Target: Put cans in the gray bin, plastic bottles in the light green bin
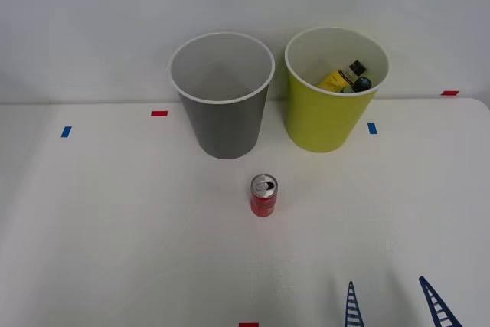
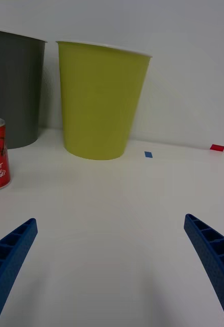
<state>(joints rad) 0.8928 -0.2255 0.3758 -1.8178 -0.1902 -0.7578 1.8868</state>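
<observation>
Coke can (image 1: pixel 264 195) stood upright on the table (image 1: pixel 115 227) just before the gray bin (image 1: pixel 222 105), ahead and leftward of the right gripper (image 1: pixel 394 304), whose fingers gaped wide, holding nothing.

The right gripper (image 1: pixel 394 300) sits low at the near right of the scene, and from the front just its two blue ribbed fingers (image 1: pixel 351 305) poke in at the near edge, tips pointing toward the far side. They stand spread wide apart with nothing between them. The wrist view (image 2: pixel 112 260) agrees: one finger (image 2: pixel 9 258) at each lower corner, tips angled slightly inward, hanging above the surface and clasping nothing.
</observation>
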